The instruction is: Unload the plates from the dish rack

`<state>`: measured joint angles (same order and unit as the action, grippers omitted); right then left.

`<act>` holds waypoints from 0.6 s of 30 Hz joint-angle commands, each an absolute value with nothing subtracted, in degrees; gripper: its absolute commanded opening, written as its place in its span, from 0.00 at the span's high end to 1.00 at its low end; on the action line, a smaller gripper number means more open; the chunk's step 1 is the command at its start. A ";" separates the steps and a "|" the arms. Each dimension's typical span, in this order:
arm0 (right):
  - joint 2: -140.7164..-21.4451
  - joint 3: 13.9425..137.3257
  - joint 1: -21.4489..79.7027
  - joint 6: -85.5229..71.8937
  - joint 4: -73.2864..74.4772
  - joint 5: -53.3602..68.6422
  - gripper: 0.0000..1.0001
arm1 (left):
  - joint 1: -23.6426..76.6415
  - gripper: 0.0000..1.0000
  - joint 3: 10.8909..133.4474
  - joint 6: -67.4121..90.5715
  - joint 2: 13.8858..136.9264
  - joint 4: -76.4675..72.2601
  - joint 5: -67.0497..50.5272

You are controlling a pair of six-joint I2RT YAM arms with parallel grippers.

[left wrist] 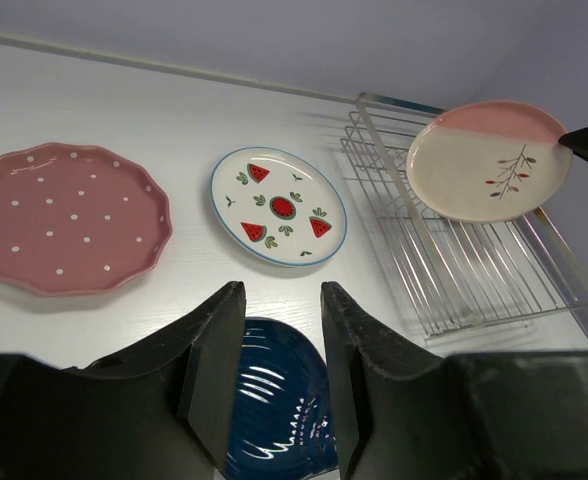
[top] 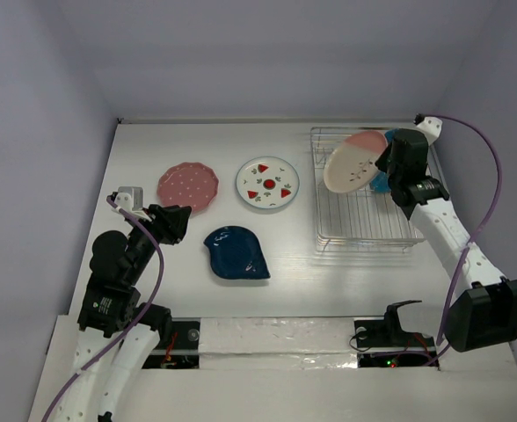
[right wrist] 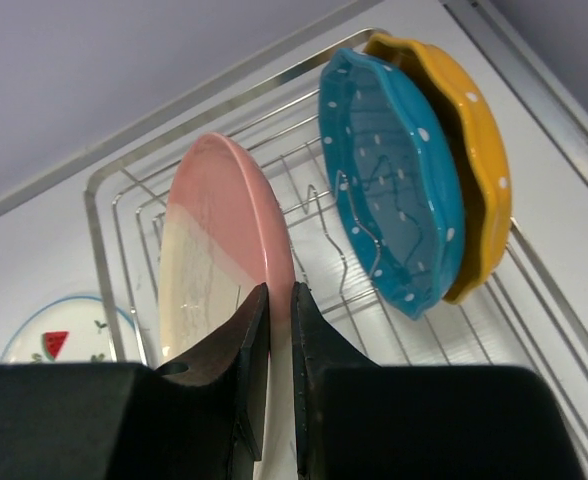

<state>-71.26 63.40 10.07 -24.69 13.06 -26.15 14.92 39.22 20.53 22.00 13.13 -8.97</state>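
Note:
The dish rack (top: 364,224) (left wrist: 474,275) (right wrist: 109,200) stands at the back right. My right gripper (top: 389,167) (right wrist: 279,292) is shut on the rim of the cream-and-pink sprig plate (top: 353,163) (left wrist: 487,160) (right wrist: 214,250), held tilted above the rack. A light blue dotted plate (right wrist: 389,180) and a yellow-orange dotted plate (right wrist: 469,130) stand upright in the tines. On the table lie the pink dotted plate (top: 188,185) (left wrist: 64,218), the white fruit-patterned plate (top: 266,183) (left wrist: 278,205) and the dark blue leaf plate (top: 236,252) (left wrist: 274,400). My left gripper (top: 174,221) (left wrist: 282,292) hangs open and empty, left of the blue plate.
Pale walls close in the white table (top: 153,145) at the left, back and right. The right arm's purple cable (top: 487,176) loops beside the rack. The rack's front rail (top: 368,248) lies close to the table's near right part.

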 commanded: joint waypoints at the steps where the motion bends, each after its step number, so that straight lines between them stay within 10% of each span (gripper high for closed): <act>1: -66.98 64.86 9.67 -29.71 1.23 -24.34 1.00 | 15.12 0.66 39.90 20.92 22.59 10.81 -9.05; 18: -70.31 68.29 11.60 -36.38 -5.70 -5.81 1.00 | 14.60 0.66 39.81 20.92 22.85 10.63 -9.40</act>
